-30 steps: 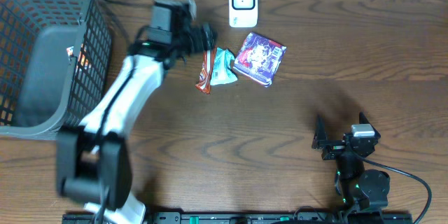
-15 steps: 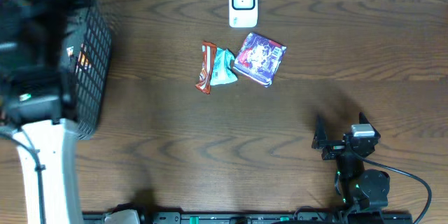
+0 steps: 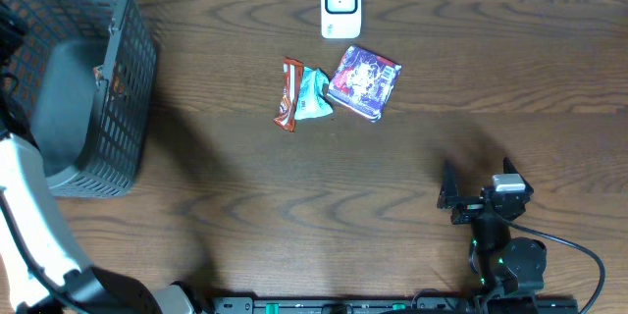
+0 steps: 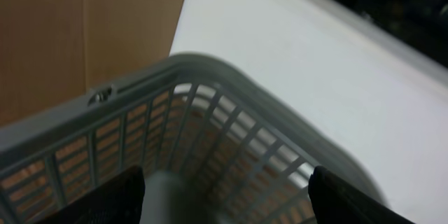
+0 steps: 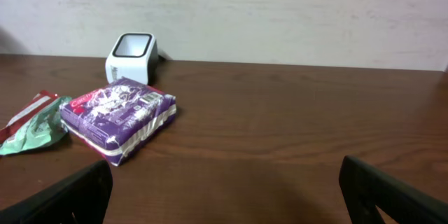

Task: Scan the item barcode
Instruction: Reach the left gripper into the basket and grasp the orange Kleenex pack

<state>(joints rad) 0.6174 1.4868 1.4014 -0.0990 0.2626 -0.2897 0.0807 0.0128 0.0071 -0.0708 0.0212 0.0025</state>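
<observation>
Left gripper (image 4: 231, 194): spread, empty, over basket (image 4: 207, 66). Right gripper (image 5: 227, 197): spread, empty. Pack (image 3: 364, 81) is best gripped by edges, barcode faced squarely to scanner (image 3: 340, 5).

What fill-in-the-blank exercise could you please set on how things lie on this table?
The teal packet lies ____ the red packet and the purple packet.
Of these three, the ____ packet lies closest to the white scanner.
The right gripper rests with its jaws ____, holding nothing.
The mesh basket fills the ____ wrist camera's view.
Missing words: between; purple; open; left.
</observation>
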